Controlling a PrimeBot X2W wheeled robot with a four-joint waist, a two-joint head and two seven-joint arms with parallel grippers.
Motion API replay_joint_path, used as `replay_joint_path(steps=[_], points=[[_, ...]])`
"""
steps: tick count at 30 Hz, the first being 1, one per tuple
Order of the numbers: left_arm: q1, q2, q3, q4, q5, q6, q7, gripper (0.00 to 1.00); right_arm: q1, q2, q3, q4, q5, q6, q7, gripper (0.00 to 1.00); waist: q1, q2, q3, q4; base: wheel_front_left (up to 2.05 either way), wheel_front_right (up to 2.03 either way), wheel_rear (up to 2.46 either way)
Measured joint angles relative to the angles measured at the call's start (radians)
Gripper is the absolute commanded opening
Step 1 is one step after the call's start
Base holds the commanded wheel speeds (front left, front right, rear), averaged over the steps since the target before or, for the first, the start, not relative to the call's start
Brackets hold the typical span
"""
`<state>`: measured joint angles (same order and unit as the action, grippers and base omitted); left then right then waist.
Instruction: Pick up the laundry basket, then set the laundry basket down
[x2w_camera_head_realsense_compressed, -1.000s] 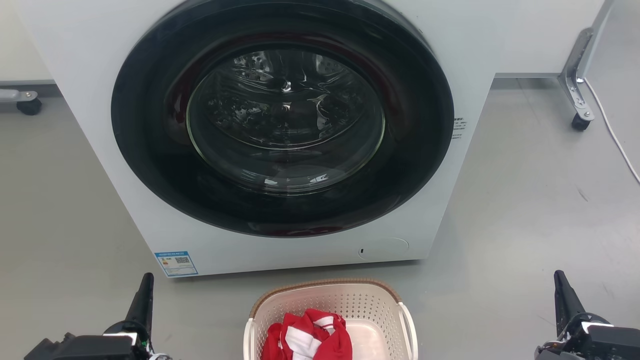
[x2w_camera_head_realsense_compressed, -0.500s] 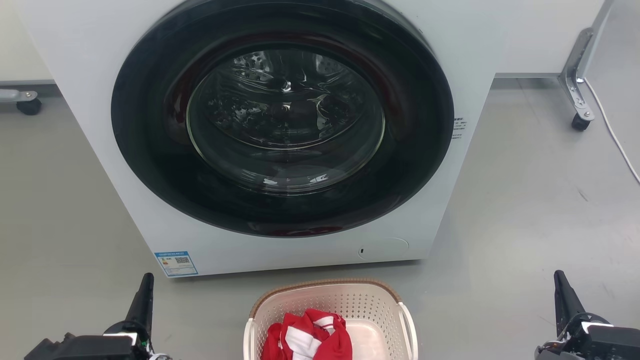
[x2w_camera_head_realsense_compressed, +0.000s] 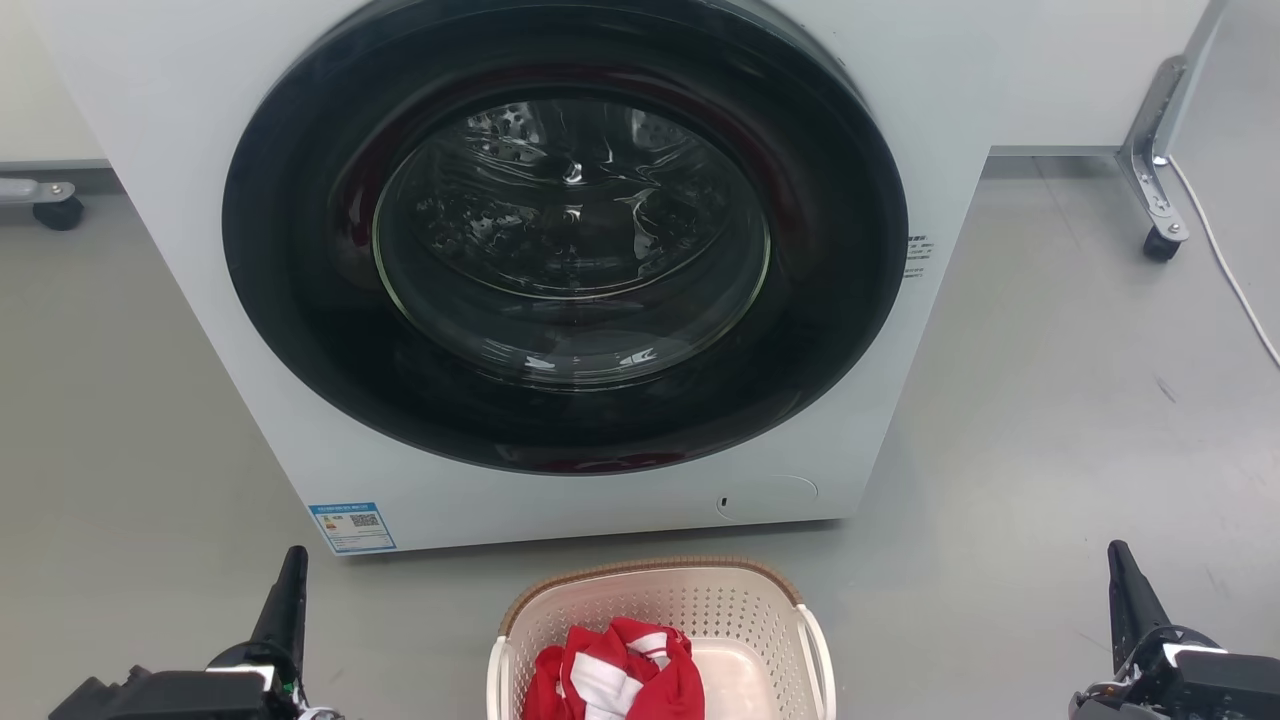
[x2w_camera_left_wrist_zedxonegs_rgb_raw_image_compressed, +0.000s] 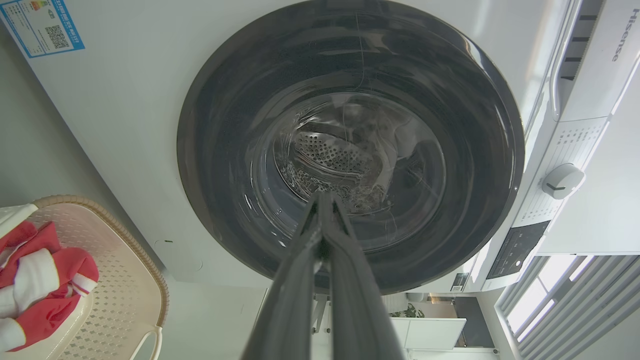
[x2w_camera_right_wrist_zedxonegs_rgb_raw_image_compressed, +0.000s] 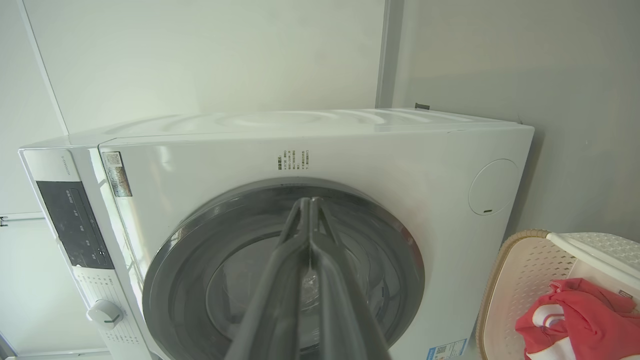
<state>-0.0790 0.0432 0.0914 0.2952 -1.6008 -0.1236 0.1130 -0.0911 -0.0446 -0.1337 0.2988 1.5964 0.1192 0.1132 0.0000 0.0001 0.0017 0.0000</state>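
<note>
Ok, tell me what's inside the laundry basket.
A crumpled red and white garment lies in the laundry basket, beside bare basket bottom. Anything beneath the cloth is hidden.

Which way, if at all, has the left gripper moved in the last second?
No. In the head view the left gripper sits at the same spot just below the blue label as before.

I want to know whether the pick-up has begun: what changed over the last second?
Nothing visibly changed. The laundry basket sits on the floor in front of the washing machine. The left end effector and the right end effector are shut as before, each off to its own side and clear of the basket.
</note>
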Motion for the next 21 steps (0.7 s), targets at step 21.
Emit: replay_joint_path(steps=[21], points=[[0.0, 0.0, 0.0, 0.0, 0.0, 0.0, 0.0, 0.0, 0.0, 0.0, 0.0, 0.0, 0.001, 0.0, 0.0, 0.0, 0.0, 0.0, 0.0, 0.0, 0.0, 0.0, 0.0]])
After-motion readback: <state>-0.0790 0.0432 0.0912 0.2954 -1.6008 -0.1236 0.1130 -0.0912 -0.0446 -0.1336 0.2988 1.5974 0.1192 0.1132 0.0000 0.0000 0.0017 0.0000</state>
